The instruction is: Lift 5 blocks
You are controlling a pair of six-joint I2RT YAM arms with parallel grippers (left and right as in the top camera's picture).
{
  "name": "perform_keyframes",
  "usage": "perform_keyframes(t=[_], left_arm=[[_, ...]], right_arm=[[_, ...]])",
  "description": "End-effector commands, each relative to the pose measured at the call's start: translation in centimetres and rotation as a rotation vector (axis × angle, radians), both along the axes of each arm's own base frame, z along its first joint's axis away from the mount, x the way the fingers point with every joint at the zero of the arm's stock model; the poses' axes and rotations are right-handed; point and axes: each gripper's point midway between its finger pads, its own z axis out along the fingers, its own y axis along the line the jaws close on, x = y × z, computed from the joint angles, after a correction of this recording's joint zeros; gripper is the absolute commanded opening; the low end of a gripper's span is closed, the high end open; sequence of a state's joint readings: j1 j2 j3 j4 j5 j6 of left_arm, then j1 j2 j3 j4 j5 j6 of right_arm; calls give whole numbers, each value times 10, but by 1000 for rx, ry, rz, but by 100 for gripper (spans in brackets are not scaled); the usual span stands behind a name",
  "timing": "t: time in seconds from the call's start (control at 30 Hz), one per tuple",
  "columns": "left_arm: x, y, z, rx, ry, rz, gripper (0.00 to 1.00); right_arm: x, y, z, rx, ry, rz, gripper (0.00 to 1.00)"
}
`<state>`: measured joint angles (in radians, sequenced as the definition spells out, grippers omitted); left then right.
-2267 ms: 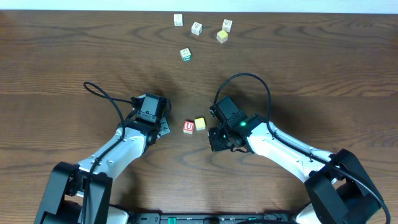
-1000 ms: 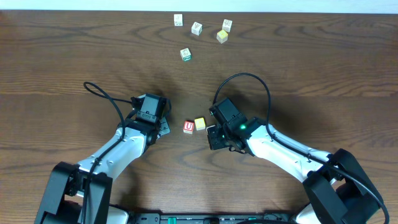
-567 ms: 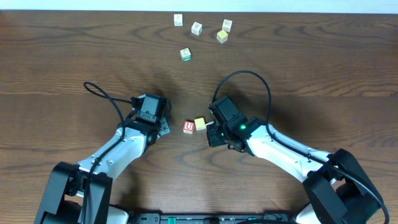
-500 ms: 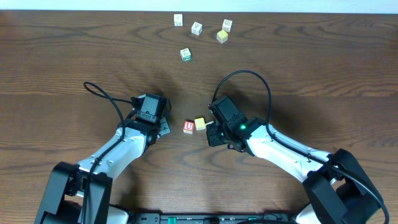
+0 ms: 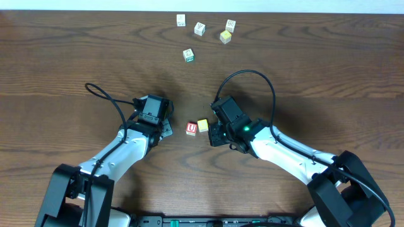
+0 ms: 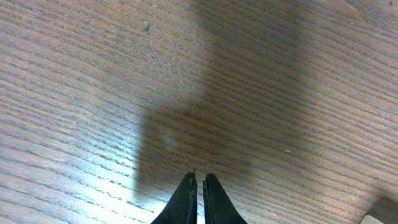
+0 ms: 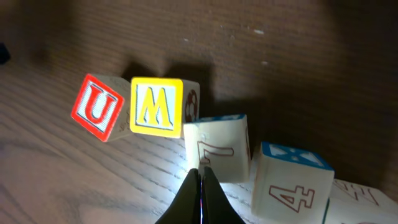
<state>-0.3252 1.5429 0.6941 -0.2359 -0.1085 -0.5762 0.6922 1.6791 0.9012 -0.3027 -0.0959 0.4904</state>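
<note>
Two blocks lie between the arms: a red U block (image 5: pixel 192 129) (image 7: pixel 96 107) and a yellow W block (image 5: pixel 202 125) (image 7: pixel 157 107), side by side. In the right wrist view, pale blocks printed 7 (image 7: pixel 217 148) and 4 (image 7: pixel 292 183) sit closer in; overhead, the arm hides them. My right gripper (image 5: pixel 213 134) (image 7: pixel 201 171) is shut and empty, its tips at the lower edge of the 7 block. Left of the U block, my left gripper (image 5: pixel 165 130) (image 6: pixel 198 180) is shut over bare wood, holding nothing.
Several more blocks lie at the table's far edge: a white one (image 5: pixel 181 20), another (image 5: pixel 199 28), a third (image 5: pixel 230 25), a yellow-faced one (image 5: pixel 225 36) and a green-printed one (image 5: pixel 188 55). A black cable (image 5: pixel 252 79) loops above the right arm.
My right gripper has crept up and to the left, closer to the yellow W block. The left arm and all the blocks have stayed where they were.
</note>
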Motion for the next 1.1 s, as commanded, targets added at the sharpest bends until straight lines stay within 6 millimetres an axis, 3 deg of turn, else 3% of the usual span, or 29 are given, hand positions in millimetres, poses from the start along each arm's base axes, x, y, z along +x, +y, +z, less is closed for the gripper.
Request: perform_keyframes(t=[0.0,0.53,0.9,1.07], left_arm=[[2,3,2,10,-9,14,7],[2,3,2,10,-9,14,7],[2,3,2,10,-9,14,7],[2,3,2,10,-9,14,7]], right_arm=[[0,1,-4,-7,-1,-8,1],[-21,-10,-14,-53,94,5,1],[-17,-13,-37,-89,96,1,1],[-15,-8,-36,-68,89,7,1]])
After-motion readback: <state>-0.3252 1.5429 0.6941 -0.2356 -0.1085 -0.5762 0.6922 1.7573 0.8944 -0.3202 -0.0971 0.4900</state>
